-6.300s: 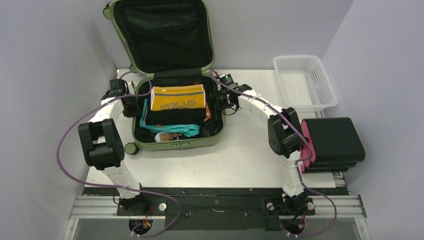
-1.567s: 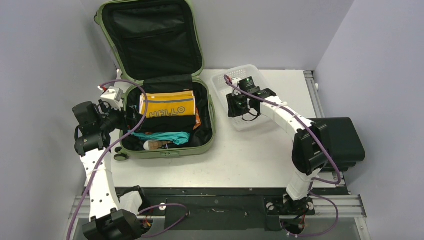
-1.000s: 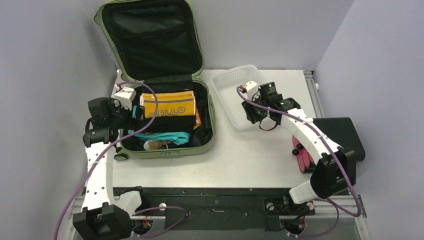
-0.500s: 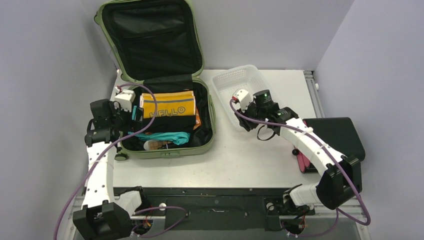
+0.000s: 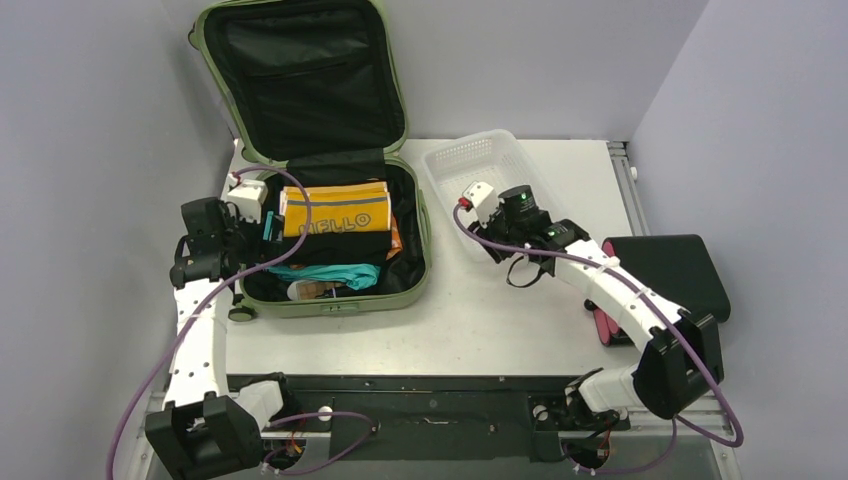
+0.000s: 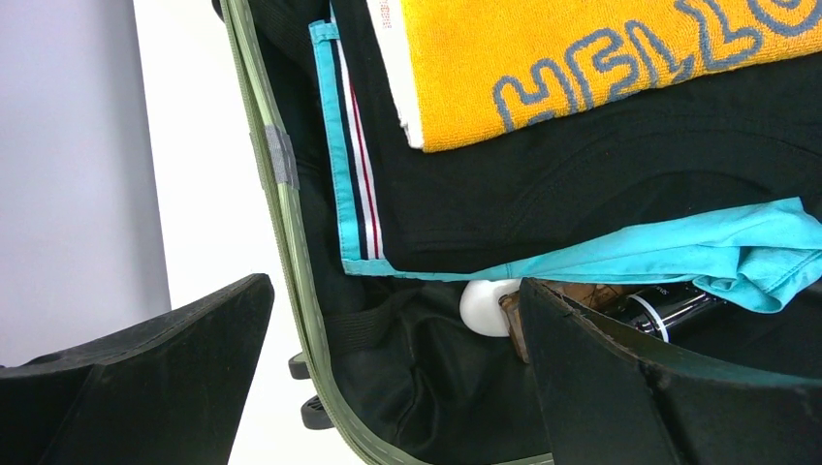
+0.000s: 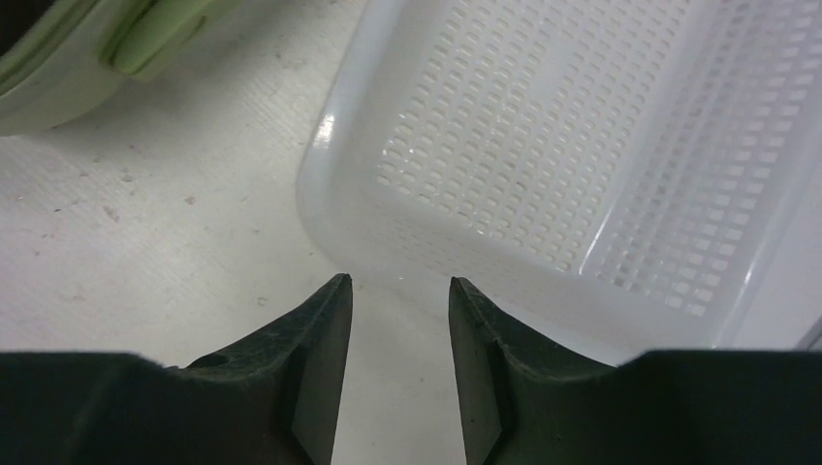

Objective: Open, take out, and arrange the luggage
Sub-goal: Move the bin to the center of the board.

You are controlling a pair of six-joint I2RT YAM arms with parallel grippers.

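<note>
The luggage [image 5: 340,298] is a light olive-green hard-shell suitcase lying open at the table's back left, its black-lined lid [image 5: 300,80] standing up. Inside lie a yellow "HELLO" towel [image 5: 335,208], black clothing and a teal cloth [image 5: 330,272]. My left gripper [image 5: 262,228] hangs at its left side, wide open. In the left wrist view the left gripper [image 6: 395,286] straddles the green rim [image 6: 281,194], one finger outside and one inside, gripping nothing. My right gripper [image 5: 492,246] is open just off the near corner of the white basket [image 5: 470,165], and the right wrist view shows nothing between the right gripper's [image 7: 399,281] fingers.
A white mesh basket [image 7: 543,145] lies slanted right of the suitcase. A smaller black case with a pink-red side [image 5: 670,275] lies at the right edge. A white bottle cap [image 6: 485,308] and a dark bottle sit under the teal cloth [image 6: 679,252]. Grey walls close in on three sides.
The right gripper has drawn back from the basket toward its near corner, jaws slightly wider. Earlier the basket was pulled from the back right toward the suitcase. The left gripper barely moved.
</note>
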